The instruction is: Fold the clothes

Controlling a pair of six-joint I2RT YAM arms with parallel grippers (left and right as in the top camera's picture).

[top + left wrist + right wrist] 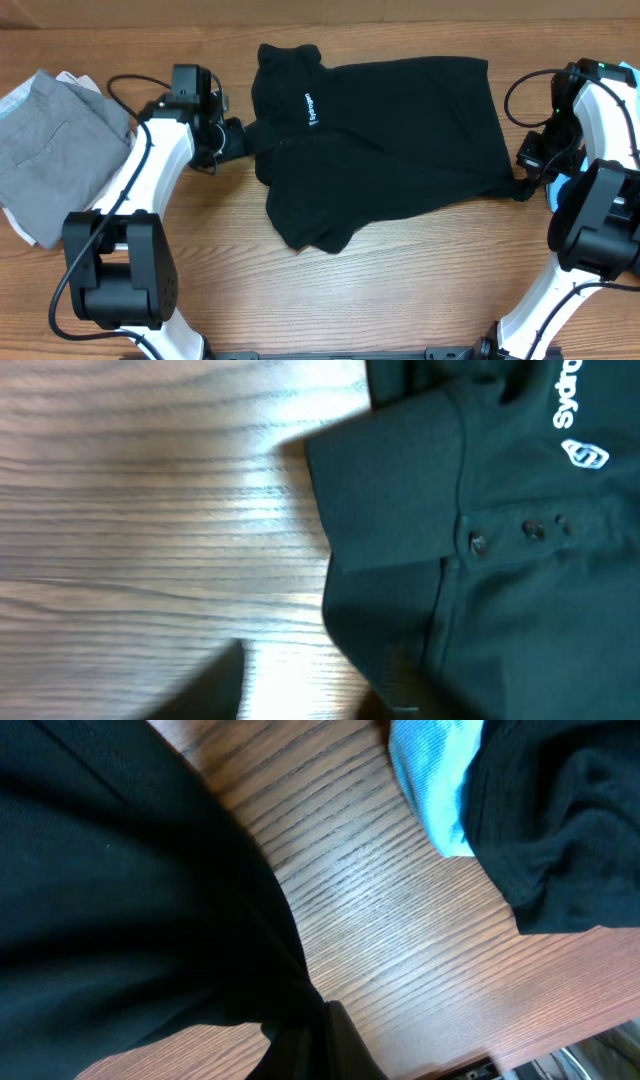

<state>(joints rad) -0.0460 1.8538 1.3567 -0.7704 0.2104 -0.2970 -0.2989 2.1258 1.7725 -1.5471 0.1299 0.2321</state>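
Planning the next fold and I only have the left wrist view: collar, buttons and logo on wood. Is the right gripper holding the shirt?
Observer: Yes. The right gripper is shut on the black garment at its right corner, and the fabric is drawn out to a point there.
Operator: Any other clothes around?
Observer: A grey garment pile lies on the far left, apart from the black one.
Operator: And on the right?
Observer: A light blue garment lies next to a second dark garment, close to that gripper.
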